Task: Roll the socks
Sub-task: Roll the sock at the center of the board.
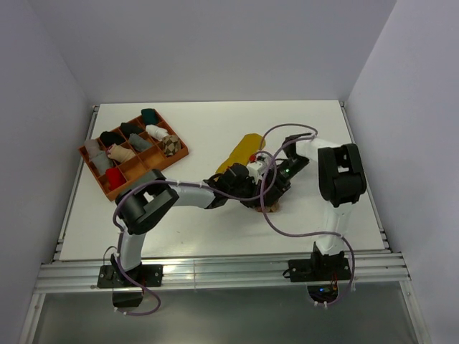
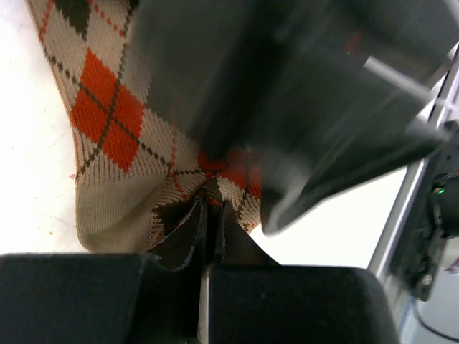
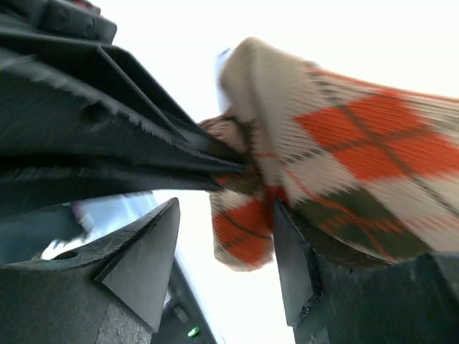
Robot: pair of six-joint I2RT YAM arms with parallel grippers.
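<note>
Tabletop [image 1: 215, 122]: orange argyle sock [image 2: 107, 122] stretches away from left end effector [image 2: 211, 215] clamping it; right end effector [image 3: 226, 215] gapes.

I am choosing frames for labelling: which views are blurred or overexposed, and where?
Top view: sharp, evenly lit, only soft shadows. Left wrist view: the sock is sharp, the right arm above it smeared. Right wrist view: the left arm is a streaky dark blur, the sock slightly soft, the table behind it burnt out white.

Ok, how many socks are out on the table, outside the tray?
2. A mustard yellow sock lies flat beyond the arms. An orange argyle sock is just in front of it, pinched in the left gripper. The arms may hide more.
</note>
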